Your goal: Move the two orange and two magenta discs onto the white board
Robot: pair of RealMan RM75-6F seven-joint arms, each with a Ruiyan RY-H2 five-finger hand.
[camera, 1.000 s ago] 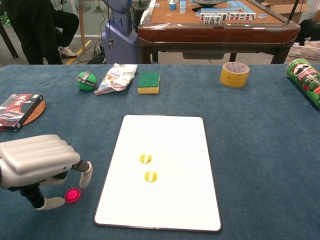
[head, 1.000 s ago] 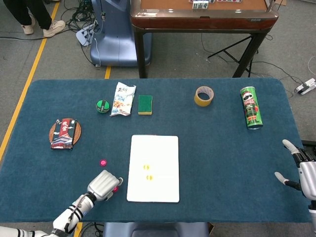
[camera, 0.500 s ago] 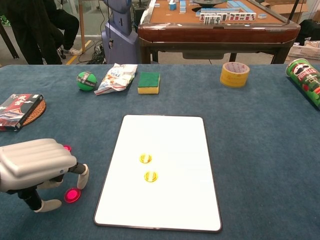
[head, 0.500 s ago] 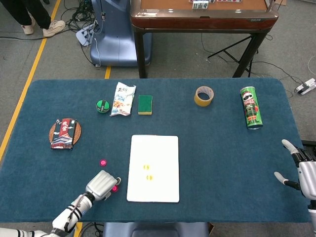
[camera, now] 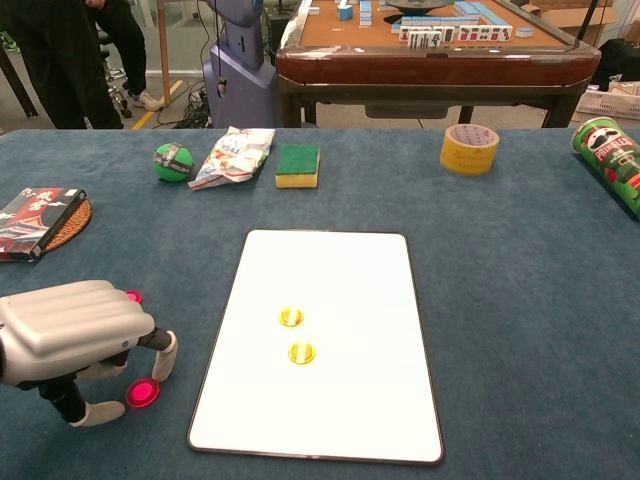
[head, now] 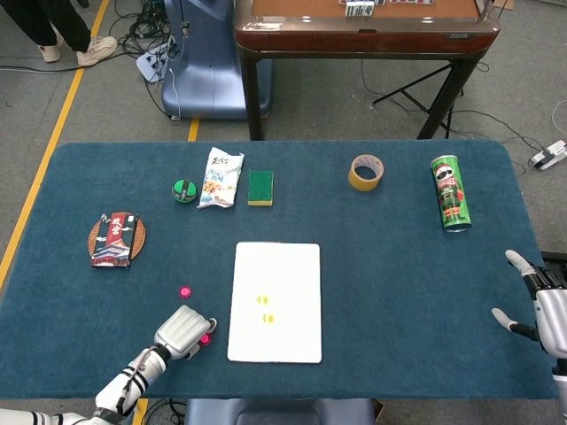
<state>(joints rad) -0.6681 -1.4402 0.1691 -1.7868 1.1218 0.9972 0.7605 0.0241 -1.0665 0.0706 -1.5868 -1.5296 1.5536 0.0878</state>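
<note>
Chest view gives the clearest look, with the white board (camera: pixel 318 345) as the landmark. It lies on the blue tabletop (camera: pixel 520 300) with its long axis running away from the robot, and both orange discs (camera: pixel 291 317) already sit on it near the middle, one just behind the other. Just off the board's left edge, toward its near end, the left hand (camera: pixel 75 340) arches over the near magenta disc (camera: pixel 141 392); thumb and a fingertip stand on either side of it, but I cannot tell whether they are pinching it or only bracketing it. The coming move, I would judge, is a short carry rightward onto the board. The far magenta disc (camera: pixel 133 296) peeks out behind the knuckles, mostly hidden here; the head view shows it plainly. The right hand (head: pixel 542 305), well right of the board, is spread and holding nothing, cut off by the frame edge.
</note>
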